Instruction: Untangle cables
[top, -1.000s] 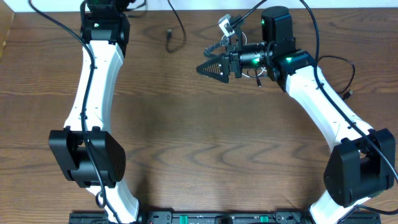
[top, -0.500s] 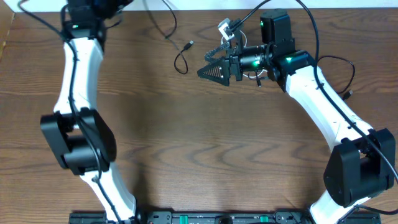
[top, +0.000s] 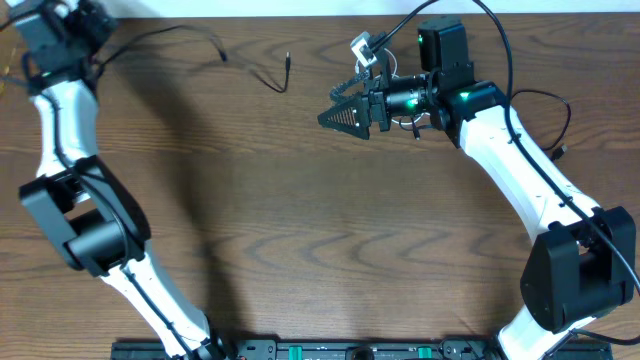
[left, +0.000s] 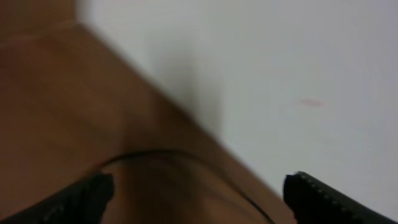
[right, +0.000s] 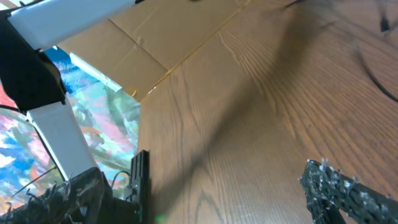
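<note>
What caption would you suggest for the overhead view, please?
Thin black cable is falling at the far edge of the brown wooden table near the left arm; the right gripper hovers open.

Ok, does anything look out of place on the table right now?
Yes: the left gripper is out at the far left corner of the table, jaws open, and a thin black cable is falling from there along the far edge. Nothing looks damaged.
</note>
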